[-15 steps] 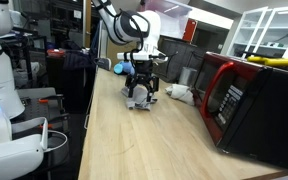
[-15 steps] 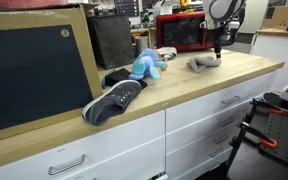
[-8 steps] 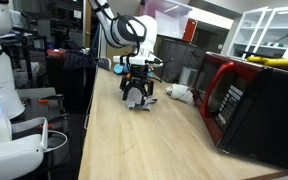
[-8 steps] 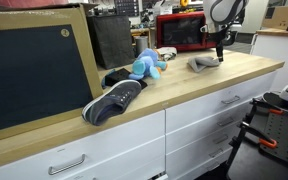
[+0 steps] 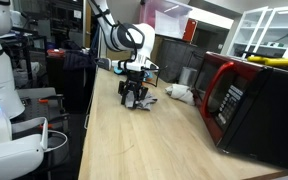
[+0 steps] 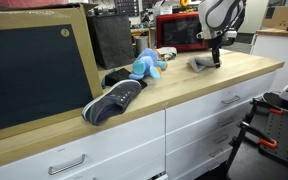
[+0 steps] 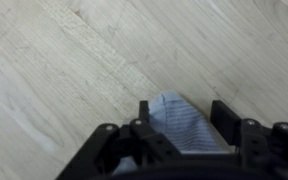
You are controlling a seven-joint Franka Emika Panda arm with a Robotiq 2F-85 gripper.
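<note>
While the gripper hung low over the wooden counter, a grey-blue cloth thing lay right between its two fingers. In the wrist view, one finger stood at the left edge of the cloth thing and the other finger stood just off its right edge. The fingers were apart, one on each side, and a thin strip of wood showed by the right one, so the hand was open around the thing and not squeezing it.

The cloth thing had a round end. In the wrist view that end pointed up the picture, away from the hand. Its long side ran from the bottom of the picture toward the top, going through the gap and crossing the line from finger to finger. The rest of it was hidden under the hand.

In an exterior view the gripper stood straight up over the cloth thing, which lay flat near the far end of the counter. A red microwave stood behind it. A blue soft toy sat well apart from it, and a dark shoe lay further along.

In an exterior view, a white thing lay near the gripper, between it and the microwave.
</note>
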